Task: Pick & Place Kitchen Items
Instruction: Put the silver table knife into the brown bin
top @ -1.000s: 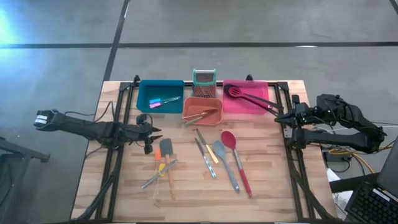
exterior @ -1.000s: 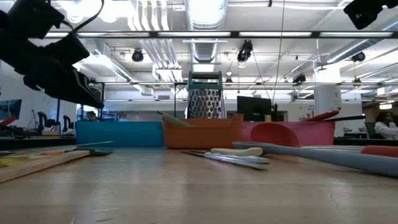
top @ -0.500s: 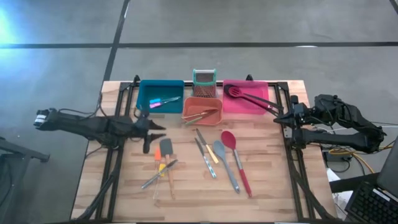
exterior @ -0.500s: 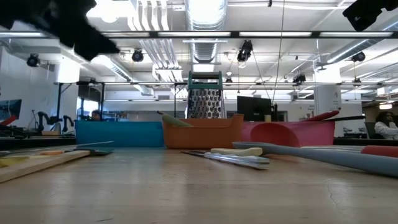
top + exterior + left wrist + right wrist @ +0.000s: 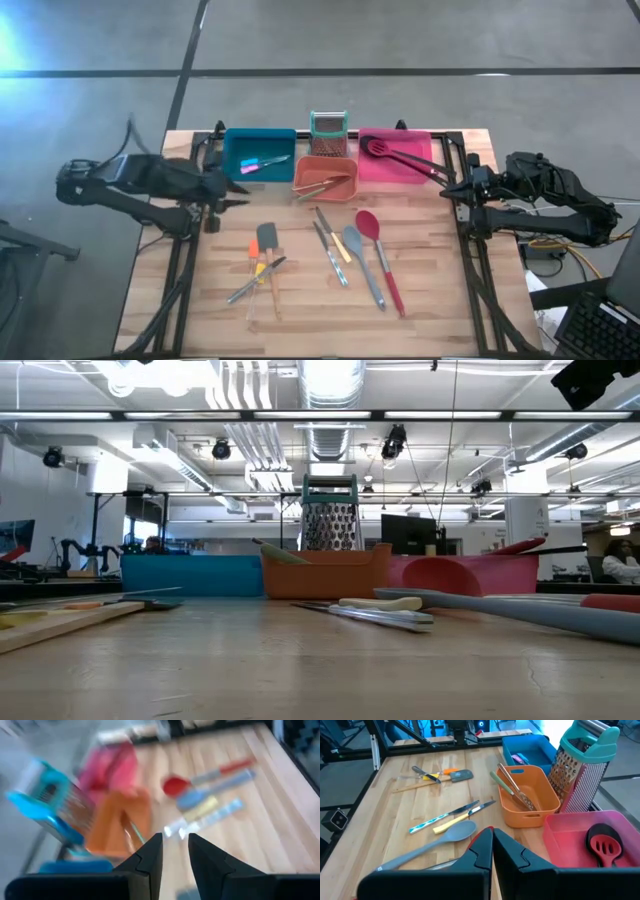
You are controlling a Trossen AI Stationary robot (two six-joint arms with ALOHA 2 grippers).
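Loose utensils lie flat on the wooden table: a grey spatula (image 5: 267, 238), an orange-handled tool (image 5: 254, 254), a metal tool (image 5: 255, 281), slim knives (image 5: 331, 250), a grey spoon (image 5: 361, 262) and a red spoon (image 5: 377, 255). My left gripper (image 5: 238, 184) hangs open and empty above the table's left side, in front of the blue bin (image 5: 258, 153); the left wrist view (image 5: 175, 845) shows a gap between its fingers. My right gripper (image 5: 449, 190) waits shut at the table's right edge, and its fingers meet in the right wrist view (image 5: 492, 836).
The blue bin holds pink and blue short tools. The orange bin (image 5: 326, 176) holds a few utensils. The pink bin (image 5: 396, 157) holds a red slotted spoon and a black utensil. A teal-rimmed grater (image 5: 328, 134) stands behind the orange bin. Bare wood lies along the near edge.
My left gripper has risen from just above the table beside the grey spatula, leaving the low view upward. The utensils have stayed where they were.
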